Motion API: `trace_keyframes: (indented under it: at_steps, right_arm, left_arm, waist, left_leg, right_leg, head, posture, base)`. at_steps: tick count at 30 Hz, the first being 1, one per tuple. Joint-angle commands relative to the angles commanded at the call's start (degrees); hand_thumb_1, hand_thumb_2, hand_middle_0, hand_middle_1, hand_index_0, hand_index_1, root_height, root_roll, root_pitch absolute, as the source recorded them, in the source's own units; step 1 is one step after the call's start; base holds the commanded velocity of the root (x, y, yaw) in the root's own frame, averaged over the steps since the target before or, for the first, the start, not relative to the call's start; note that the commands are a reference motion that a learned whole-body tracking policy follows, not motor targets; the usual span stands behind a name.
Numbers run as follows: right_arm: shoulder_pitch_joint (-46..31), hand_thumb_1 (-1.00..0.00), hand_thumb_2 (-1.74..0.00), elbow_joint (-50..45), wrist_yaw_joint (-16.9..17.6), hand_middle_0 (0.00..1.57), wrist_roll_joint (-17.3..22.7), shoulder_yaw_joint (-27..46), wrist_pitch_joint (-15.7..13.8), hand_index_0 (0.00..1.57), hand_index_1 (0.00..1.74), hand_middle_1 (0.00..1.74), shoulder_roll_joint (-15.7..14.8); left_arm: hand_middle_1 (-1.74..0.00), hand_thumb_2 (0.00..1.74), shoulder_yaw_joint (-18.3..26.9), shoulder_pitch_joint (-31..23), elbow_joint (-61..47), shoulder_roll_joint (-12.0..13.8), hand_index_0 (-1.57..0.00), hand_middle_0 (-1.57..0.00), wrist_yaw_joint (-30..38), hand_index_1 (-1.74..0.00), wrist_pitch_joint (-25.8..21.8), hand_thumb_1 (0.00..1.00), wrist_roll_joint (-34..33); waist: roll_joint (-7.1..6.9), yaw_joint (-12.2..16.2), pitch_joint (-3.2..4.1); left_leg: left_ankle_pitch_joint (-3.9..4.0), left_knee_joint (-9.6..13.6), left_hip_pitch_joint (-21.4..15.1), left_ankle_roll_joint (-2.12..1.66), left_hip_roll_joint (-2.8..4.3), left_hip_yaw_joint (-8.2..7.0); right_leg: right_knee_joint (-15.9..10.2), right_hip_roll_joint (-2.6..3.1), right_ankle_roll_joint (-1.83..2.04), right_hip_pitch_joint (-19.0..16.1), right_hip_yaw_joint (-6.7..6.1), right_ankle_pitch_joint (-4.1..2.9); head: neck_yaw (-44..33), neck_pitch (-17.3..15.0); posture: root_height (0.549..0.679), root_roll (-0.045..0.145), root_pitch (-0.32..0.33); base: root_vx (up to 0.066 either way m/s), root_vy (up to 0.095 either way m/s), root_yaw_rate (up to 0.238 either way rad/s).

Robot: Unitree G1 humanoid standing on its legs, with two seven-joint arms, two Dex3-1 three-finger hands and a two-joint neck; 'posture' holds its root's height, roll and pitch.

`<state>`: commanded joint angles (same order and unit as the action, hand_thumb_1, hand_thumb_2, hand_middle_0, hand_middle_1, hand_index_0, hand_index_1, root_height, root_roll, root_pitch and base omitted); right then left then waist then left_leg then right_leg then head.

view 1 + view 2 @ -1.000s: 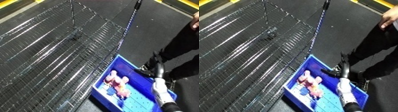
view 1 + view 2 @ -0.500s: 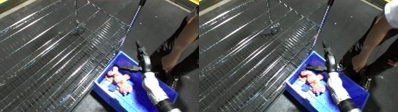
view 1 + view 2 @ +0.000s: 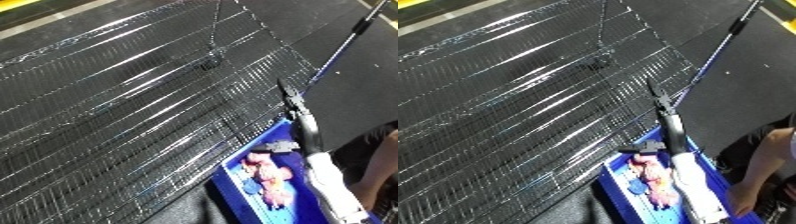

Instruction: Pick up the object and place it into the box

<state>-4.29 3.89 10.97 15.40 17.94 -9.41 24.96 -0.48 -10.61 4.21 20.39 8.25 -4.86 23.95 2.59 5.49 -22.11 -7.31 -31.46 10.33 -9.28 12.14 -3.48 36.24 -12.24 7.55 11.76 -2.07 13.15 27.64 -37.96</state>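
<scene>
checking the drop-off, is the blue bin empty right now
No, the blue bin already holds pink objects piled inside it, beside the right hand reaching over its edge.

Wire shelf (image 3: 133,105) is bare metal mesh, shiny, glinting in streaks. Bin (image 3: 233,186) at 5 o'clock is smooth glossy blue plastic. Toys (image 3: 654,176) inside look matt pink, soft rubbery or plastic, can't tell which. Forearm (image 3: 327,180) has smooth white shell; right hand (image 3: 293,100) is matt black. Floor (image 3: 373,75) at 2 o'clock is dark, matt. Pole (image 3: 728,35) is metallic, semi-gloss.
</scene>
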Motion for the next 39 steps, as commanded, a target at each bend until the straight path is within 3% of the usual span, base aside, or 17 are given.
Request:
trace_keyframes:
  at_steps: [15, 27, 39]
  right_arm:
    - [2.71, 0.0, 0.0, -3.15, -1.41, 0.0, -3.99, -7.27, 0.89, 0.0, 0.0, 0.0, -0.47]
    - [2.9, 0.0, 0.0, -4.35, -2.12, 0.0, -5.59, -9.17, 1.26, 0.0, 0.0, 0.0, -0.7]
    - [3.48, 0.0, 0.0, -5.21, -1.85, 0.0, -6.22, -9.06, 1.41, 0.0, 0.0, 0.0, 0.05]
  left_arm:
    - [-1.74, 1.74, 0.59, 2.04, -1.15, -0.36, -1.57, -1.57, 1.63, -1.74, -0.07, 1.0, -1.15]
    - [-1.74, 1.74, 1.13, 2.41, -2.69, -0.74, -1.57, -1.57, 2.21, -1.74, -0.07, 1.0, -1.5]
    - [-1.74, 1.74, 1.46, 2.43, -3.3, -0.68, -1.57, -1.57, 2.55, -1.74, -0.14, 1.0, -1.45]
  waist:
    - [-1.31, -3.04, -0.72]
    - [-1.5, -4.02, -1.53]
    - [-1.65, -4.35, -1.4]
  left_leg:
    - [0.22, 0.12, 0.61, 0.15, -0.5, 1.03]
    - [-0.43, -0.69, 0.73, 0.39, -0.73, 1.47]
    - [-0.78, -0.61, 0.61, 0.61, -0.83, 1.57]
  right_leg:
    - [1.03, -0.37, 0.12, 0.35, 0.83, 0.47]
    - [2.24, -0.48, 0.24, 1.05, 0.9, 1.04]
    - [2.43, -0.73, 0.49, 1.46, 0.88, 1.15]
  head:
    - [-14.93, 0.74]
    - [-17.89, 1.9]
    - [-17.72, 1.74]
  posture:
    - [0.644, 0.052, -0.162]
    - [0.641, 0.052, -0.163]
    - [0.641, 0.051, -0.154]
  base:
    - [0.009, 0.004, 0.048]
    - [0.012, 0.003, 0.015]
    - [0.021, 0.004, 0.002]
